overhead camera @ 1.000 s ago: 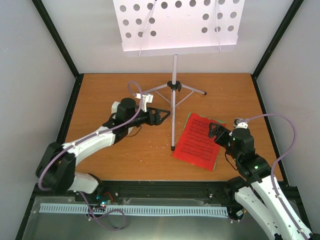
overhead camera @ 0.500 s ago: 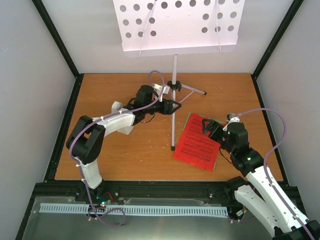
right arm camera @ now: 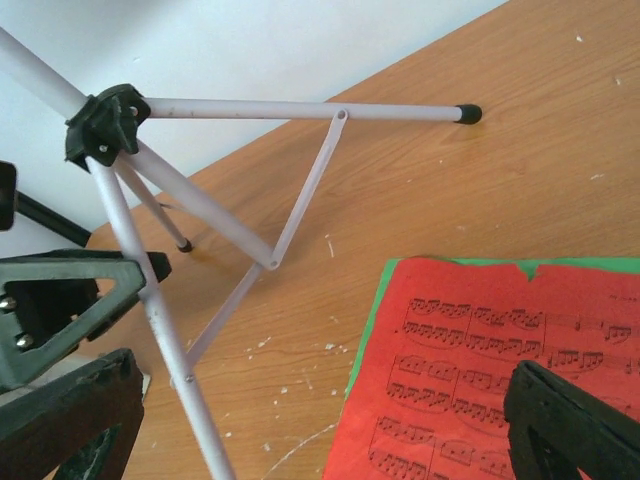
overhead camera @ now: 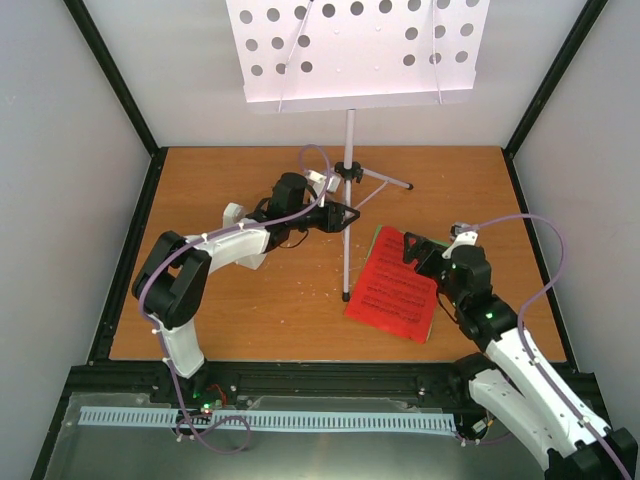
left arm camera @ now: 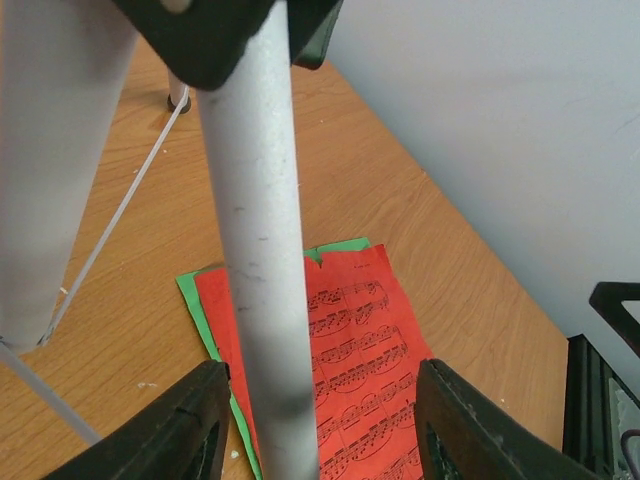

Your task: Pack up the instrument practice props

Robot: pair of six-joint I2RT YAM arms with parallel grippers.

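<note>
Wood table (overhead camera: pixel 250 300) inside a white-walled cell (overhead camera: pixel 60 200), with black frame posts at the corners. The music stand (overhead camera: pixel 360 50) is at top centre of the overhead view. Its perforated white desk sits up high, and a thin silver pole (overhead camera: pixel 347 260) runs down to the table. Tripod legs (overhead camera: pixel 385 179) splay from a black hub (overhead camera: pixel 349 170) near the far edge.

The left gripper (overhead camera: pixel 345 215) is at the pole about mid-height, reaching in from the left. In the wrist view its jaws are apart with one finger (left arm camera: pixel 180 425) on each side of the pole. The pole is just beside the left-of-frame finger with a clear gap to the other, so it isn't clamped.

The red page (overhead camera: pixel 392 288) lies flat on the table right of centre, notes facing up. It sits on a green page (left arm camera: pixel 193 298) that shows only as a thin border.

The right gripper (overhead camera: pixel 413 250) hovers over the red page's upper edge with jaws spread wide, holding nothing. Its wrist view has the page at lower right and the tripod legs at upper left.
</note>
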